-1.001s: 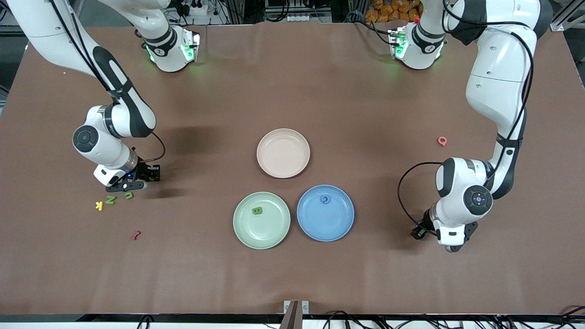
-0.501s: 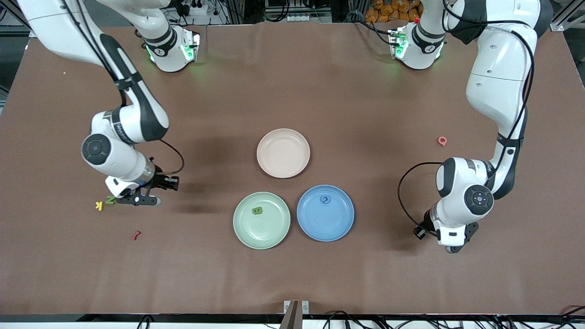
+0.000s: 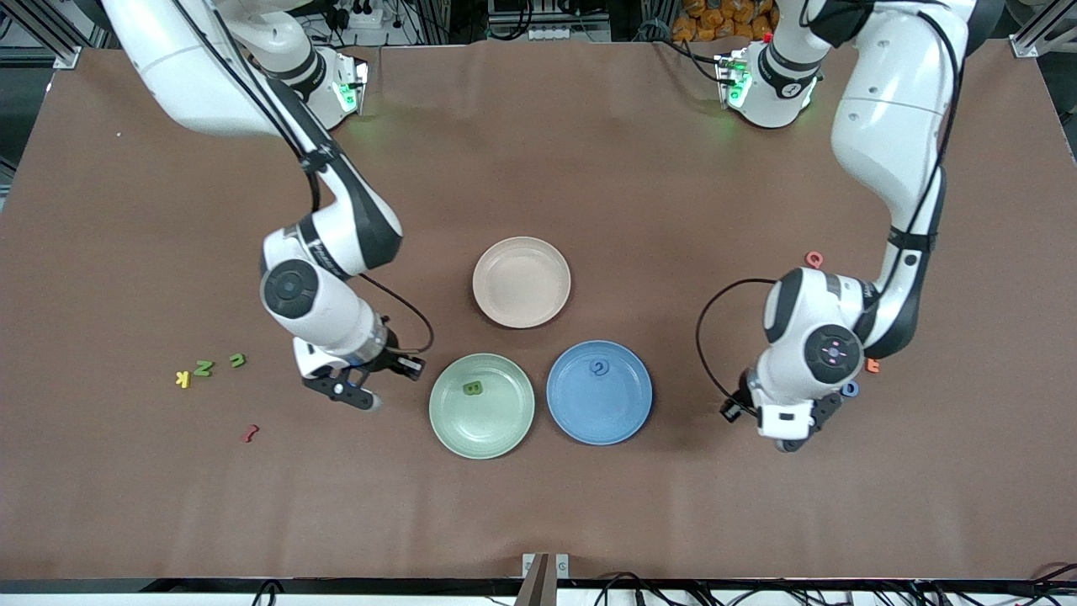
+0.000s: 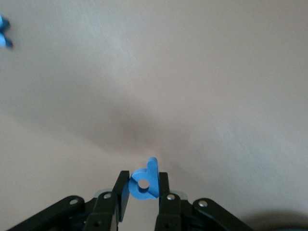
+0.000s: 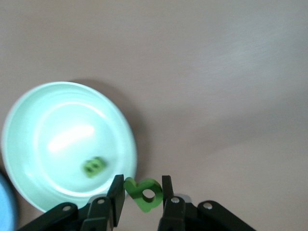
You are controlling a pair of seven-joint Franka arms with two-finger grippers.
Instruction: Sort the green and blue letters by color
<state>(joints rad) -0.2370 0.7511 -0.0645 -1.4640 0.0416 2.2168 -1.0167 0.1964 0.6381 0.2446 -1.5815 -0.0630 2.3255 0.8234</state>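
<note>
Blue letter (image 4: 145,181) and green letter (image 5: 143,191), light and stiff, pinched edge-on in left gripper (image 4: 143,188) and right gripper (image 5: 140,193).

My black left fingers (image 4: 166,202) pinch a blue letter (image 4: 145,181); my black right fingers (image 5: 115,195) pinch a green letter (image 5: 143,192). The desk (image 3: 673,210) is plain brown, the plates pale green (image 3: 454,425), blue (image 3: 627,412), pink (image 3: 522,282).

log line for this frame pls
right gripper: shut on green P, beside green plate | left gripper: shut on blue letter, over table
</note>
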